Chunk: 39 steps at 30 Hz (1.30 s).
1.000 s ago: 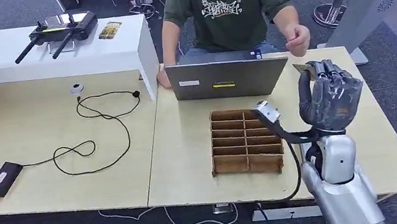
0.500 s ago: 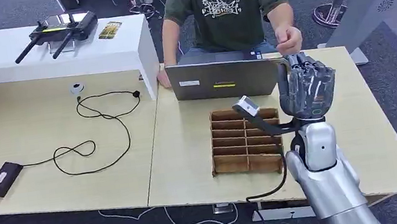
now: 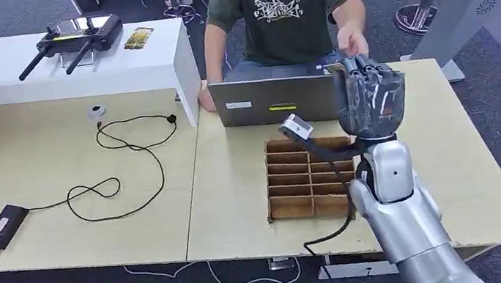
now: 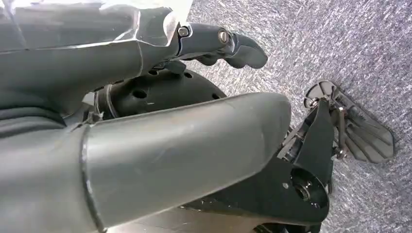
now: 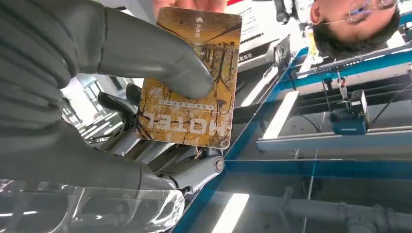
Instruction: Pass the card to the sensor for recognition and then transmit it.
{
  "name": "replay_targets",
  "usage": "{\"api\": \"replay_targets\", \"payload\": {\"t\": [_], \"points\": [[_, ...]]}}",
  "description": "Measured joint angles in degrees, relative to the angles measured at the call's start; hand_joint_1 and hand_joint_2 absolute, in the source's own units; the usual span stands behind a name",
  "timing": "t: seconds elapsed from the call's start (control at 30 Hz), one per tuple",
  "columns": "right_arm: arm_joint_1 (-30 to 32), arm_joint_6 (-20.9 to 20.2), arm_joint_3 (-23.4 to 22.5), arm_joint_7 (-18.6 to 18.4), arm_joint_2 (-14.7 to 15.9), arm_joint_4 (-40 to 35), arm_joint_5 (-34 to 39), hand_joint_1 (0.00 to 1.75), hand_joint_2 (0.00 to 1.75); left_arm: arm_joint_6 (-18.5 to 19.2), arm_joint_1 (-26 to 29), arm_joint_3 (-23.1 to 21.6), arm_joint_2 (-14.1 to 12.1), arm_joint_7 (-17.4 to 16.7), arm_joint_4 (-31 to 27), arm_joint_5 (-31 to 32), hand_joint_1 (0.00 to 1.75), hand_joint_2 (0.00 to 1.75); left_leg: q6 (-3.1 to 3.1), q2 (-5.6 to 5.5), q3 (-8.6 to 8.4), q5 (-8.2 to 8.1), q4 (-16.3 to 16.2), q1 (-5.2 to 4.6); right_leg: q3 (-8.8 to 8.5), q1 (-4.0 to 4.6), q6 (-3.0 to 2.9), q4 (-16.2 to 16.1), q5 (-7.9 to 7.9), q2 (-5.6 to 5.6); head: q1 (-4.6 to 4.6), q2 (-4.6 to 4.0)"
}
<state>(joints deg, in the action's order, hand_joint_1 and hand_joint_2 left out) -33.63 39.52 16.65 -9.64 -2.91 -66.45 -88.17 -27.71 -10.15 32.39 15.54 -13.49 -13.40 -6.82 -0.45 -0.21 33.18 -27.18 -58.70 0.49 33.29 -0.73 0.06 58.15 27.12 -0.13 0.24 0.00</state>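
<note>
One black adapter (image 3: 3, 221) lies at the left of the wooden table (image 3: 52, 169), its cable (image 3: 122, 170) looping toward one small round puck (image 3: 97, 111). One white shelf (image 3: 60, 68) carries one controller (image 3: 74, 39) with two antennas and one yellow card-like item (image 3: 139, 37) — its print is too small to read. One laptop (image 3: 278, 99) stands open, back toward the robot, in front of one seated person (image 3: 284, 7) whose head is cut off in the head view. One wooden divider tray (image 3: 304, 178) sits near the laptop, partly covered by the right arm.

Right hand (image 3: 369, 99): raised upright above the laptop's right edge, thumb pressing one card (image 5: 190, 80) against the fingers (image 5: 145, 150). The person's hand (image 3: 352, 42) reaches toward it; fingertips show behind the card's far edge in the right wrist view.

Left hand (image 4: 145, 121): fingers loosely extended, nothing visible in it — carpet beyond.
</note>
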Motion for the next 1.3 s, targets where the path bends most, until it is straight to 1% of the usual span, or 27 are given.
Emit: {"api": "replay_targets", "payload": {"t": [0.1, 0.27, 0.33, 0.57, 0.8, 1.3], "points": [[-2.21, 0.0, 0.75, -1.65, -0.26, 2.37, 0.0, 1.75, 1.75, 0.0, -0.02, 0.0, 0.0, -0.13, 0.0, -0.04, 0.0, 0.0, 0.0, 0.0, 0.0, 0.01, 0.0, 0.0, 0.0, 0.0, 0.0, 0.0, -0.01, 0.01, 0.02, 0.0], [-6.65, 0.0, 3.89, -5.67, -0.68, 8.2, 0.0, 1.75, 1.75, 0.0, -0.04, -0.04, 0.0, -0.31, 0.0, -0.07, 0.0, 0.0, 0.0, 0.0, 0.0, 0.04, 0.0, 0.0, 0.0, 0.0, 0.0, 0.0, -0.01, 0.0, 0.0, 0.0], [-8.19, 0.0, 4.87, -6.32, -0.77, 10.47, 0.0, 1.75, 1.75, 0.0, -0.04, -0.11, 0.0, -0.35, 0.0, -0.06, 0.0, 0.0, 0.0, -0.01, 0.0, 0.04, 0.0, 0.0, 0.0, 0.0, 0.0, 0.0, -0.01, 0.0, 0.0, 0.0], [-12.64, 0.0, 7.43, -7.65, -1.16, 17.81, 0.0, 1.75, 1.75, -0.02, -0.04, -0.42, 0.02, -0.46, 0.0, 0.11, 0.0, 0.0, 0.0, -0.01, 0.0, 0.04, 0.0, 0.0, 0.0, 0.0, 0.0, 0.0, -0.01, 0.0, 0.0, 0.0], [-15.4, 0.0, 9.9, -9.27, -1.18, 23.48, 0.0, 1.75, 1.75, 0.0, -0.07, -0.57, 0.02, -0.83, 0.0, 0.24, 0.0, 0.0, 0.0, -0.01, 0.0, 0.04, 0.0, 0.0, 0.0, 0.0, 0.0, 0.0, -0.01, 0.0, 0.0, 0.0], [-20.22, 0.02, 11.8, -11.15, -1.53, 32.29, 0.0, 1.75, 1.75, 0.0, -0.25, -1.55, 0.13, -1.05, 0.0, 0.66, 0.0, 0.0, 0.0, -0.01, -0.01, 0.04, -0.01, 0.0, 0.0, 0.0, 0.0, 0.0, -0.02, 0.0, 0.0, 0.0]]}}
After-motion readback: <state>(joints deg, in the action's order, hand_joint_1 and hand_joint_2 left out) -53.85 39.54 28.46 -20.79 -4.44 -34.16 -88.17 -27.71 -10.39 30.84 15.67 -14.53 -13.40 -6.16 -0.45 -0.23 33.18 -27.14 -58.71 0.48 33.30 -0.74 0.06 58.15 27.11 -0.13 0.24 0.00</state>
